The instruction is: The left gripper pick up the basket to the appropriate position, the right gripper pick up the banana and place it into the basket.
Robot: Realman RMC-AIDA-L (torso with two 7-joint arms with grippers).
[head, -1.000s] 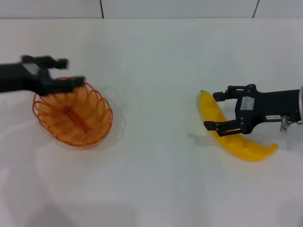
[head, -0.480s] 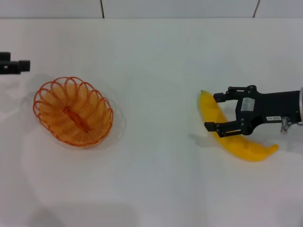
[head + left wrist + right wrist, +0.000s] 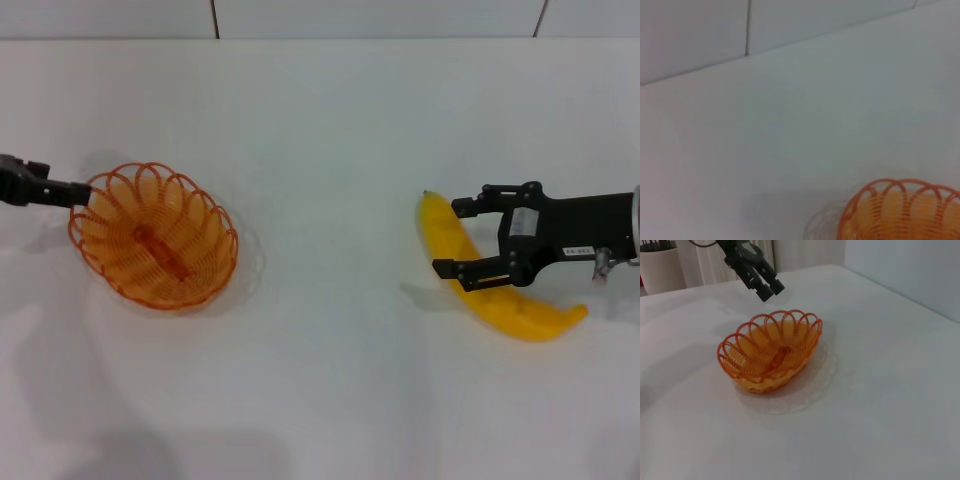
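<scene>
White tabletop fills the head view: the left gripper [image 3: 70,188], its fingers open, sits at the near rim of the basket [image 3: 153,236]. The right gripper [image 3: 463,236] hovers above the banana [image 3: 487,290], fingers spread, not clamped. Left wrist view shows only the basket's scalloped edge [image 3: 900,210], light, woven plastic; best pinched at a loop. Right wrist view shows the left gripper [image 3: 765,288] just beyond the basket [image 3: 771,356] and above its rim. Smooth and bruisable, the banana probably wants a gentle mid-body grip.

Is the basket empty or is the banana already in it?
Empty. The basket shows only its bare woven floor, while the banana lies on the table with the right gripper open above it.
</scene>
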